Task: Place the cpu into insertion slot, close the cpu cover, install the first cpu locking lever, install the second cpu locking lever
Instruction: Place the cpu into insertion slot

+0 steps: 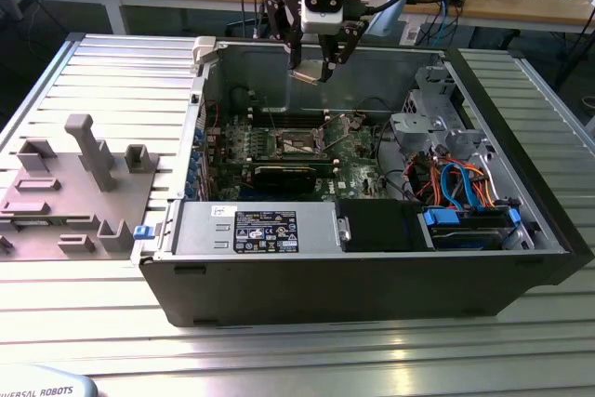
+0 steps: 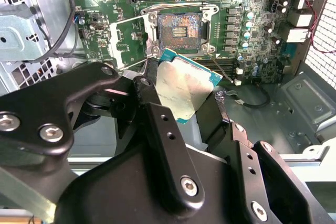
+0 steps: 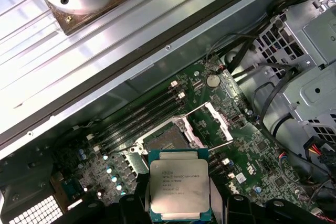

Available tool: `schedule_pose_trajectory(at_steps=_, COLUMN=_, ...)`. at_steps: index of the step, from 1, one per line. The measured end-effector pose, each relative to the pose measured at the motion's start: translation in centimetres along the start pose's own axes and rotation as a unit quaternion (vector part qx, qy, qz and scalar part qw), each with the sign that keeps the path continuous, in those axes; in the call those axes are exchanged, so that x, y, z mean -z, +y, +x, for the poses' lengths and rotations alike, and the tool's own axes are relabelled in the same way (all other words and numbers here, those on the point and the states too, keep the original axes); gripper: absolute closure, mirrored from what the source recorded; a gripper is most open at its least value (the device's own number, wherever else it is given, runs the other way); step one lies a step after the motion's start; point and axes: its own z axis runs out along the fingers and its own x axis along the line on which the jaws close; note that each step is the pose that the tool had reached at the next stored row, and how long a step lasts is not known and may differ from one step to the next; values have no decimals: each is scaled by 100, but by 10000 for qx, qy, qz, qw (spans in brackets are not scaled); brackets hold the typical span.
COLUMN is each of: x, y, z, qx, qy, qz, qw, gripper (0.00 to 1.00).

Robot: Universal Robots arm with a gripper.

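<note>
cpu | gripped between jaws | held above insertion slot

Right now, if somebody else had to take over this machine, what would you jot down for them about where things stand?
Gripper: shut on the cpu, gripping it by its edges in the air above the open computer case.
Insertion slot: empty, with its contacts bare, on the board below the cpu.
Cpu cover: swung up and open beside the slot.
Done: the cpu is picked up and is over the case.
Left: seat the cpu in the slot, close the cover, and install both locking levers.
</note>
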Motion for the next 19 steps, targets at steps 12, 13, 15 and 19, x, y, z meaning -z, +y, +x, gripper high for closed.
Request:
schedule_pose_trajectory(at_steps=12, x=-1, y=0, z=0, qx=-41, qy=-4, qz=-1, qw=10000, gripper=46)
schedule_pose_trajectory(at_steps=13, x=-1, y=0, z=0, qx=-43, qy=-4, qz=0, qw=10000, gripper=46)
schedule_pose_trajectory(at_steps=15, x=-1, y=0, z=0, qx=-47, qy=-4, qz=-1, qw=10000, gripper=46)
schedule_pose_trajectory(at_steps=19, x=-1, y=0, z=0, qx=-83, qy=-8, qz=-1, qw=10000, gripper=46)
